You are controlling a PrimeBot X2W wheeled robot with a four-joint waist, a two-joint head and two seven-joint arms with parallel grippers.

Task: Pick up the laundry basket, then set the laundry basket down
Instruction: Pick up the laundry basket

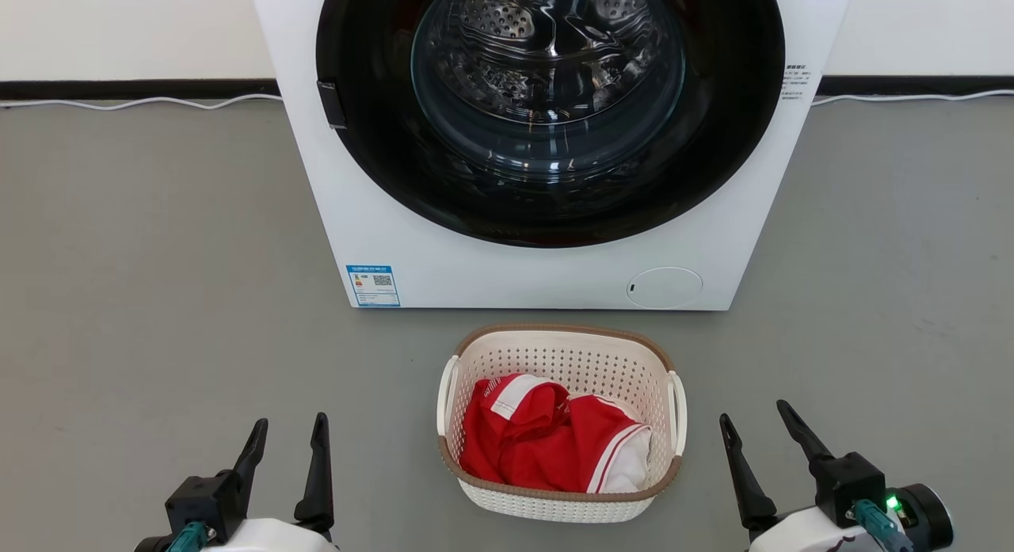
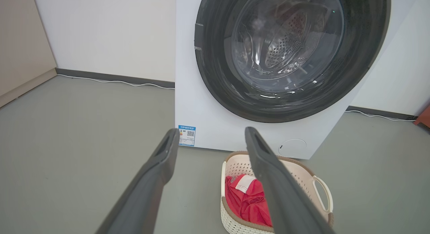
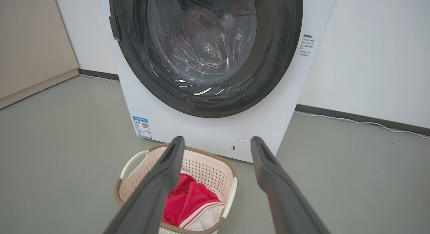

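A small cream-white perforated plastic laundry basket (image 1: 554,506) with a brown woven-look rim and white loop handles is pictured on the grey floor (image 1: 158,298), just in front of a white front-loading washing machine (image 1: 507,271) whose dark round glass door is closed; a crumpled red-and-white garment (image 1: 539,445) is held inside it. The basket is flanked by the left hand (image 1: 291,419) and right hand (image 1: 751,410), each seen with its two dark fingers spread apart, gripping nothing, separated from the handles by bare floor. A thin white cable (image 1: 142,102) is laid along the wall behind.
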